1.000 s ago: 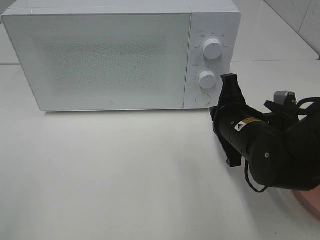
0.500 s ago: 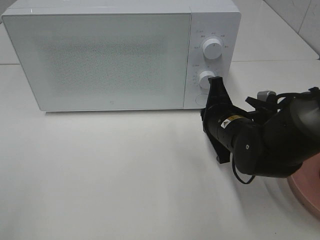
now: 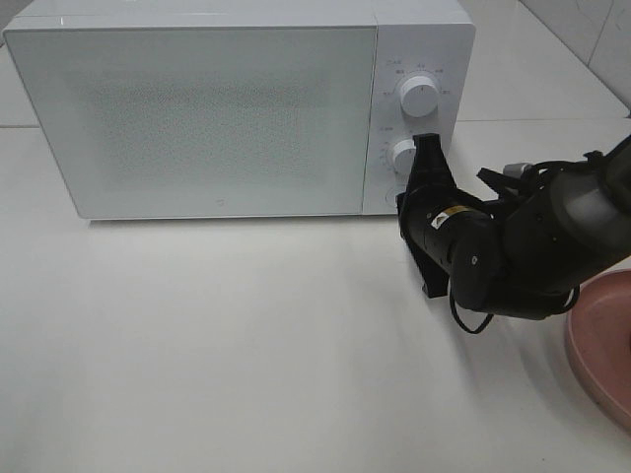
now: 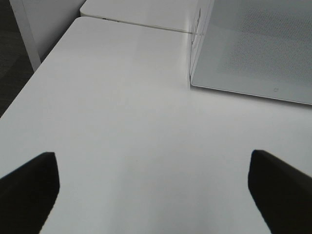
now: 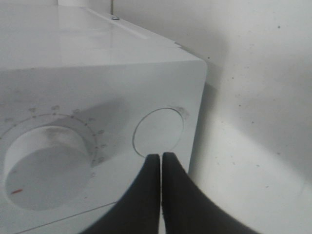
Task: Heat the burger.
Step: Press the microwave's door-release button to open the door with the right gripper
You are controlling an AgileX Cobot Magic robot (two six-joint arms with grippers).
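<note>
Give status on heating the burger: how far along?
Done: nothing confirmable. The microwave door is shut, no burger shows in any view, and the visible part of the pink plate is bare. In hand: the right tool, shut, points its tips at the round button on the control panel. The left tool hangs open over the table. Left: unclear, either loading or starting the heat.

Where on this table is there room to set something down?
The widest bare stretch of table lies in front of the microwave, left of the right arm. Crowded on the right: the right gripper is at the microwave's controls, with a pink plate near the arm.
</note>
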